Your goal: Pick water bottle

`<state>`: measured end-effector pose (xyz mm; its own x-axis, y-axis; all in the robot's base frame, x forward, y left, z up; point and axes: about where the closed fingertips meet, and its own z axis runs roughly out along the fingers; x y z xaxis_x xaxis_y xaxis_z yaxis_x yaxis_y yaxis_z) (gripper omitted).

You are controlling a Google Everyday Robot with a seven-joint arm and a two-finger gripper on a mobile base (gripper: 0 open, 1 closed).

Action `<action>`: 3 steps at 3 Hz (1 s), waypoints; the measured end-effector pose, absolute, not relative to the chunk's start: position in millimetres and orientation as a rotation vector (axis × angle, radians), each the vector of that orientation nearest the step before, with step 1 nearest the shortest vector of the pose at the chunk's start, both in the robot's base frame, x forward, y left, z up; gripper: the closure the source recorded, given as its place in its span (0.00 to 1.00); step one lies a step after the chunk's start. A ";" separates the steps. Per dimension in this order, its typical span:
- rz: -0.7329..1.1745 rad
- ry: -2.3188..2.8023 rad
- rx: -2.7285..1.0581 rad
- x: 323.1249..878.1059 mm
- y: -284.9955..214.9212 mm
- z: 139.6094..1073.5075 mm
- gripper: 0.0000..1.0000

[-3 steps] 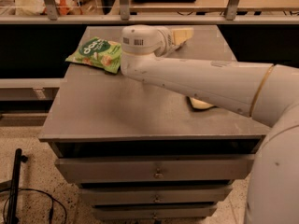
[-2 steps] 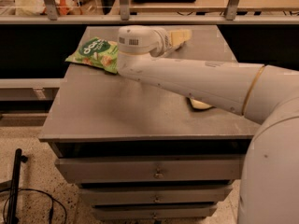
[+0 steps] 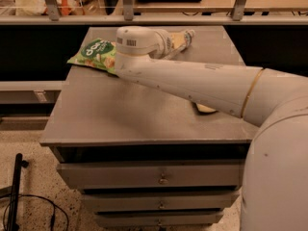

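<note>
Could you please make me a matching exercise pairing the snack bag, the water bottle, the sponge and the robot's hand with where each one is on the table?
Things:
1. green snack bag
2. water bottle
3. yellow sponge
4. hand

Places:
A. right side of the table, mostly hidden under the arm
B. back left corner
C. back edge, white cap toward the right
D. over the back of the table, between bag and bottle

Pairs: 1-B, 2-C, 3-A, 4-D.

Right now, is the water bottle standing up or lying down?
Lying down: the water bottle rests sideways, cap pointing right; claw partly in view beside the bottle.
</note>
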<state>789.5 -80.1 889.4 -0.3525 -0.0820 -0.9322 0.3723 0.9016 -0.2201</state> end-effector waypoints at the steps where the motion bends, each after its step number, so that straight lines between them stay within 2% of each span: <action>1: -0.478 1.879 0.231 788.9 -80.3 888.7 0.64; 2: -0.466 1.881 0.244 786.6 -79.7 890.8 0.88; 3: -0.443 1.894 0.247 783.4 -78.9 892.2 0.91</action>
